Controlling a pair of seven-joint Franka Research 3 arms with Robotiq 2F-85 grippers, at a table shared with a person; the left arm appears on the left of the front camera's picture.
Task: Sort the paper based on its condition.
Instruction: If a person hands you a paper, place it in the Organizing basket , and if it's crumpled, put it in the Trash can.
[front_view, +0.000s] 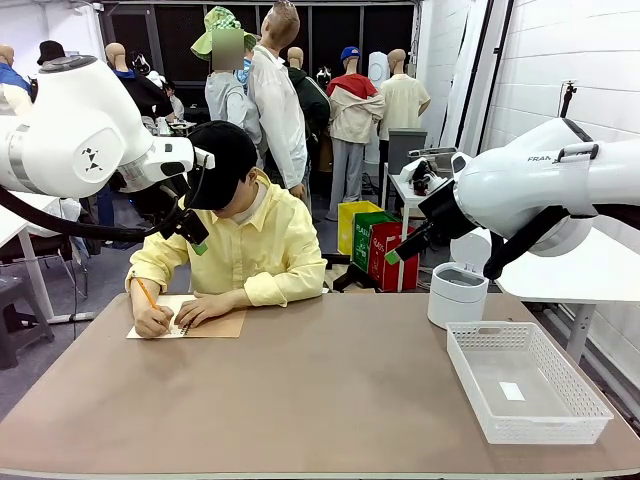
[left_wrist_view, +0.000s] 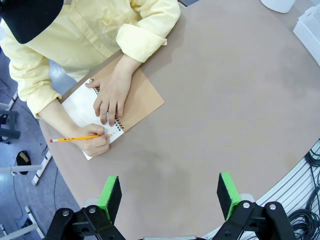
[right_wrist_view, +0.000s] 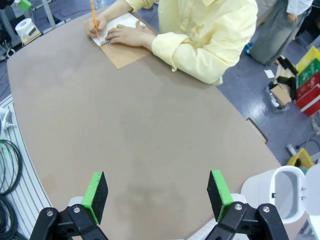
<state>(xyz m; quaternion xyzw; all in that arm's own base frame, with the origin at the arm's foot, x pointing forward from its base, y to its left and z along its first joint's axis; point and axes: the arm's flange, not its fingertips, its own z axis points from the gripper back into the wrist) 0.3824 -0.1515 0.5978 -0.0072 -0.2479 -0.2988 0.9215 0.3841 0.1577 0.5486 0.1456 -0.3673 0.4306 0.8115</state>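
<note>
- While the person writes at the left of the front view, the paper (front_view: 172, 304) is the white page of the spiral notebook (front_view: 222, 322). It lies under the writing hand (front_view: 153, 322) and the flat hand (front_view: 205, 310), so we judge that a reach now could strike a hand or the pencil (front_view: 146, 293).
- In this view the left gripper (front_view: 192, 236) hangs at the upper left, just beside the person's black cap (front_view: 225, 160). A careless descent could hit the head. The right gripper (front_view: 400, 250) hangs right of the middle, higher in the picture than the round white bin (front_view: 457, 293). The white basket (front_view: 480, 395) at the lower right is a shallow rectangular plastic lattice.
- In the left wrist view, the left gripper (left_wrist_view: 169, 186) has its jaws wide apart, with nothing between the green pads. Left of the middle, the flat hand rests open across the wire spiral and the writing hand is clenched on the yellow pencil. The page looks thin and matte, and the tan cover (left_wrist_view: 145, 97) looks like stiff card.
- In the right wrist view, the right gripper (right_wrist_view: 157, 187) is also spread and empty, low in the frame, and the page is at the top left. The table (right_wrist_view: 150, 130) is brown, smooth and flat. We think a thin sheet lying on it gives no edge to pinch. The pads could also crease it, and this would spoil the condition by which we sort.
</note>
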